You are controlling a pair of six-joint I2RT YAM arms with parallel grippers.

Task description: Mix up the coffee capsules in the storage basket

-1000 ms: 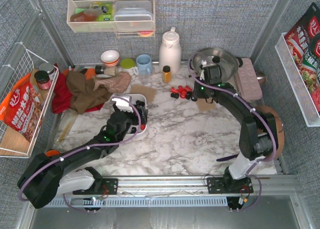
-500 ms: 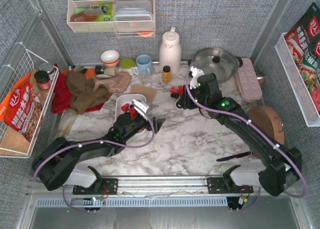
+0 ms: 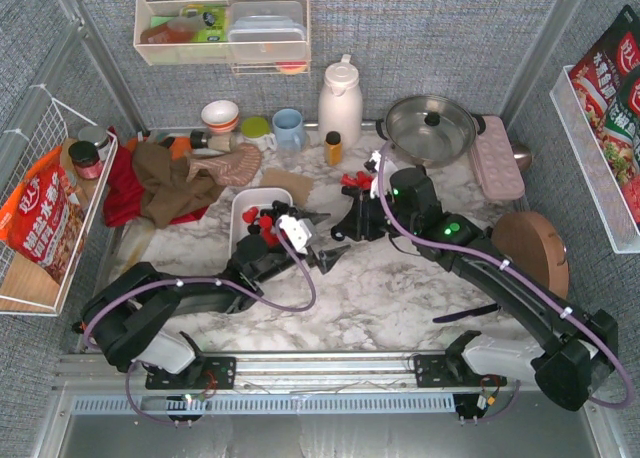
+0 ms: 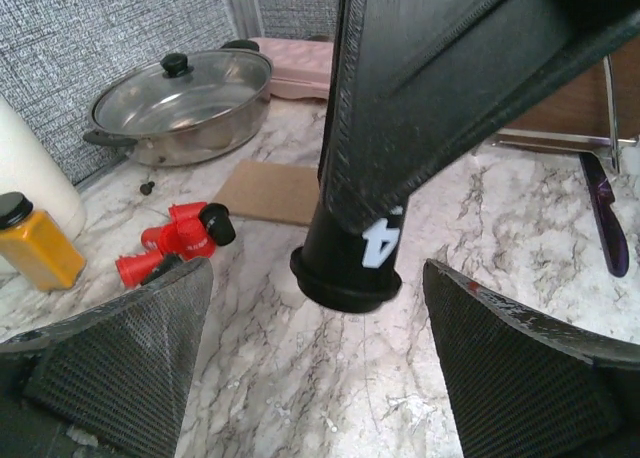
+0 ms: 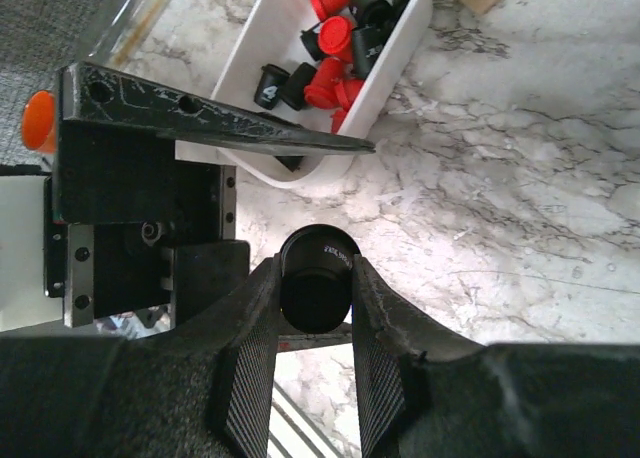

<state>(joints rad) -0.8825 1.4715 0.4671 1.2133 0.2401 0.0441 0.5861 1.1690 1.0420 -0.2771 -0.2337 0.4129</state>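
Pod arrives: right gripper (image 3: 350, 222), swung over from loose red-and-black capsule pile (image 3: 356, 182), clamps small black tapered coffee capsule (image 5: 315, 275) between wide-apart jaws of left gripper (image 3: 326, 235), now withdrawn from shallow white plastic storage basket (image 5: 395, 66). Mixed capsules (image 5: 335, 40) lie inside. Handover or drop likely next.

Along the back of the marbled table (image 3: 400, 293) stood a white thermos jug (image 3: 340, 100), with a blue mug (image 3: 289, 128) to its left and a small orange-yellow bottle (image 3: 333, 148) just in front — further right sat a lidded steel pan (image 3: 432, 126) beside a pink dimpled tray (image 3: 497, 160). A heap of brown and red cloth (image 3: 170, 183) lay at the left, near a wire basket (image 3: 70, 116) holding a red snack bag (image 3: 40, 223). A round wooden board (image 3: 530, 253) showed at the right.
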